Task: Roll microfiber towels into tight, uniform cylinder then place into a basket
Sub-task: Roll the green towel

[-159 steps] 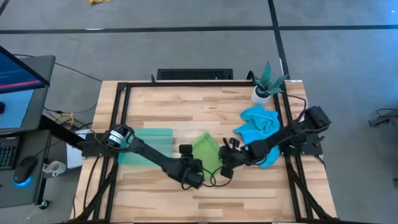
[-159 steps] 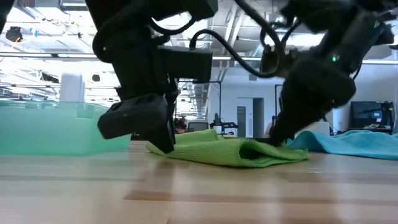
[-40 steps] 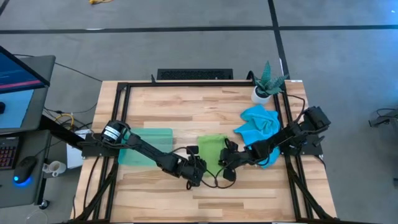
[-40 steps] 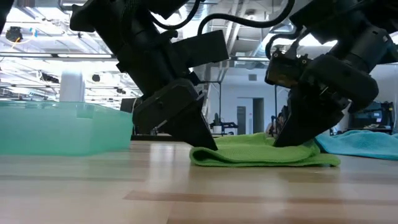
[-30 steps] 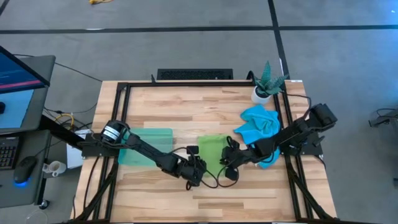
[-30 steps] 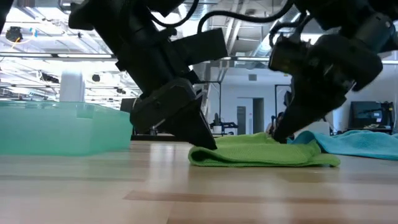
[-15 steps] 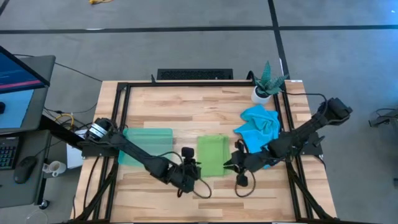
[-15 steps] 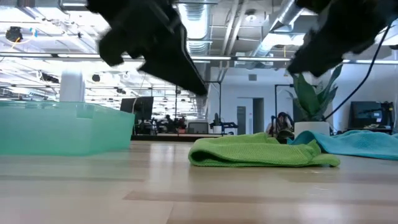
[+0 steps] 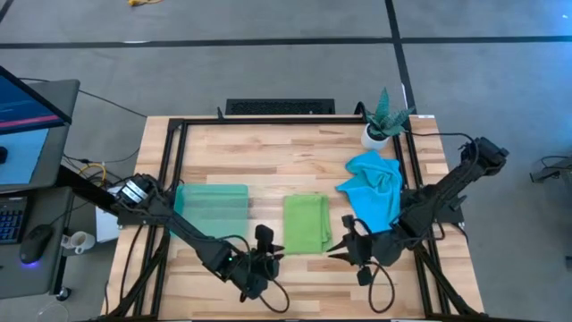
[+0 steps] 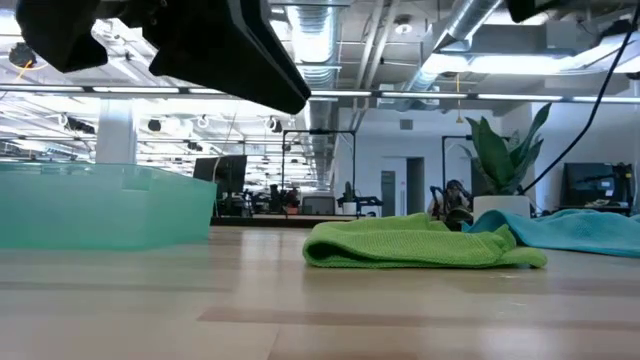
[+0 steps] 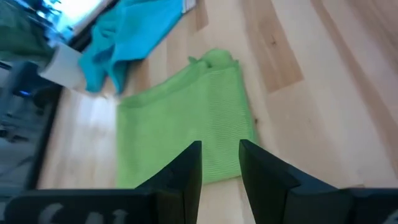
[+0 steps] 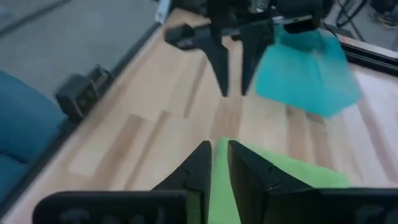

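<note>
The lime green towel (image 9: pixel 306 224) lies folded into a flat strip on the table's middle, also seen in the low view (image 10: pixel 420 245). The sky blue towel (image 9: pixel 375 183) lies crumpled on the table to its right. The teal basket (image 9: pixel 210 210) stands on the table to its left. My left gripper (image 9: pixel 268 240) hovers off the green towel's near left corner, slightly open and empty. My right gripper (image 9: pixel 338 243) hovers off its near right corner, slightly open and empty. In each wrist view the fingers (image 11: pixel 221 155) (image 12: pixel 219 152) stand above the green towel.
A potted plant (image 9: pixel 384 121) stands at the far right corner behind the blue towel. A black frame rail (image 9: pixel 179 170) runs around the table. The basket's wall (image 10: pixel 100 205) shows at the left in the low view. Bare wood lies along the near edge (image 9: pixel 304 277).
Both grippers have come off the green towel's near end, risen and drawn back toward the table's near edge, the right one also toward the right edge. The green towel stays folded flat where it lay.
</note>
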`<action>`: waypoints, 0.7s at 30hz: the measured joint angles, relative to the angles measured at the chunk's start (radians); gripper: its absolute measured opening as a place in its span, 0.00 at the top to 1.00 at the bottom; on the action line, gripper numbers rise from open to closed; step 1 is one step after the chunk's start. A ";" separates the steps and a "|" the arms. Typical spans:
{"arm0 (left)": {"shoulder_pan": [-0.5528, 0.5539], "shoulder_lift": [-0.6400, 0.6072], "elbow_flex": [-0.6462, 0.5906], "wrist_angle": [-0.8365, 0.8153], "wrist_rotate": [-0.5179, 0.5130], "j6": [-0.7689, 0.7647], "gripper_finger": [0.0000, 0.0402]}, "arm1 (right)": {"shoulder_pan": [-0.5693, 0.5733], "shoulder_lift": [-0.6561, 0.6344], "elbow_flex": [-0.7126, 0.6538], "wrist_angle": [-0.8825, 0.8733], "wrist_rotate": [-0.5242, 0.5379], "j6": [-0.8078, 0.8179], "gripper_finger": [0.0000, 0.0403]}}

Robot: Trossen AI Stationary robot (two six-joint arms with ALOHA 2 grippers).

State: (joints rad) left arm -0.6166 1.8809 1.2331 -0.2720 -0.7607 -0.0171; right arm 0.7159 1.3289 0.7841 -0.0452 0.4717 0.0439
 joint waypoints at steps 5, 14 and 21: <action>0.033 0.001 0.000 -0.001 0.061 -0.070 0.75 | 0.004 0.000 0.000 -0.106 0.030 0.043 0.81; 0.085 0.002 0.000 -0.007 0.157 -0.141 0.73 | -0.012 0.001 -0.020 -0.143 0.024 0.183 0.81; 0.100 0.002 0.000 -0.007 0.207 -0.179 0.64 | -0.010 0.001 -0.020 -0.099 0.023 0.245 0.81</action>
State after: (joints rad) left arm -0.5167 1.8826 1.2331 -0.2794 -0.5536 -0.1960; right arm 0.7063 1.3296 0.7641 -0.1440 0.4950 0.2890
